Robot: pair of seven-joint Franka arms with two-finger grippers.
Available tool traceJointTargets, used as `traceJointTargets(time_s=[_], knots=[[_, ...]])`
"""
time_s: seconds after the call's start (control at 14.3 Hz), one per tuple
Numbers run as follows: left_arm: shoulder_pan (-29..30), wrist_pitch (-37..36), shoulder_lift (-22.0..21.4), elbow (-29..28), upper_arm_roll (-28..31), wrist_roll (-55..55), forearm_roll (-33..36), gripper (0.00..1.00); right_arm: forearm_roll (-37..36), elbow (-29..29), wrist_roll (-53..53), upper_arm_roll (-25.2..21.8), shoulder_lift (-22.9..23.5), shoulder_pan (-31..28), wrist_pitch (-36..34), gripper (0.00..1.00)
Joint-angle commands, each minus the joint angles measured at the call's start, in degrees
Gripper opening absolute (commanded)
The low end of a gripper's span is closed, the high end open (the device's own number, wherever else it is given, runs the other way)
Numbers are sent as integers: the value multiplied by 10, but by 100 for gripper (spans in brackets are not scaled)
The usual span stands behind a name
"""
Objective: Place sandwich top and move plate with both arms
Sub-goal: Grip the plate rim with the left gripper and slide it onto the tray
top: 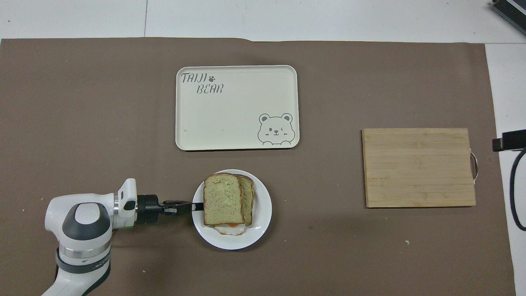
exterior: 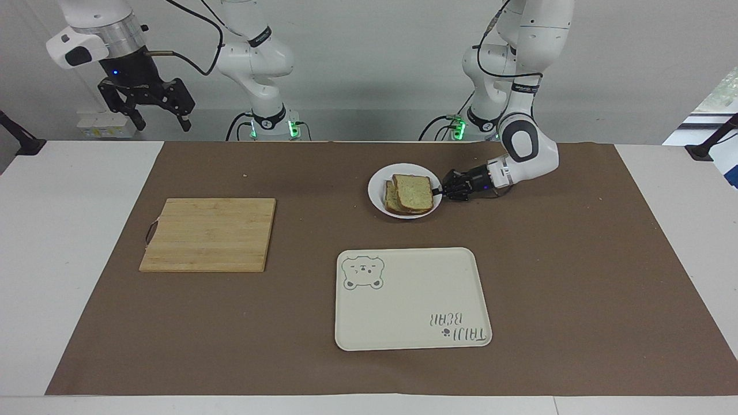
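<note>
Now the left tool [exterior: 441, 190] is clamped shut on the plate [exterior: 377, 199] rim beside the sandwich top [exterior: 413, 192], so carry it level toward the tray [exterior: 412, 300], while the right tool [exterior: 154, 115] waits open.

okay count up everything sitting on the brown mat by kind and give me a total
Bread slices: 2, the sandwich top and one under it
Fried eggs: 1
Plates: 1
Trays: 1
Cutting boards: 1
Total: 6
</note>
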Motion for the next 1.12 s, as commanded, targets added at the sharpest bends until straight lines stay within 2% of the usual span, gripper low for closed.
traceJointTargets(time_s=[0.0,0.21,0.35,0.56,0.84,0.91,1.05], knots=[[1,-16,5,92,0,-109,3,0,-23,3,-9,3,11,1,6,100],[-3,2,73,212,-4,-166,20,0,-30,0,-8,4,12,11,1,100],[-2,25,131,314,-10,-263,83,0,-29,-12,-8,4,7,11,6,100],[8,41,209,417,-35,-288,92,0,-29,-12,-8,4,7,12,4,100],[11,144,278,480,-65,-298,96,0,-42,-14,-9,4,6,12,5,100],[14,150,290,502,-66,-299,97,0,-42,-14,-9,4,5,12,5,100],[14,151,292,507,-65,-300,118,0,-32,-14,-9,3,5,11,4,100]])
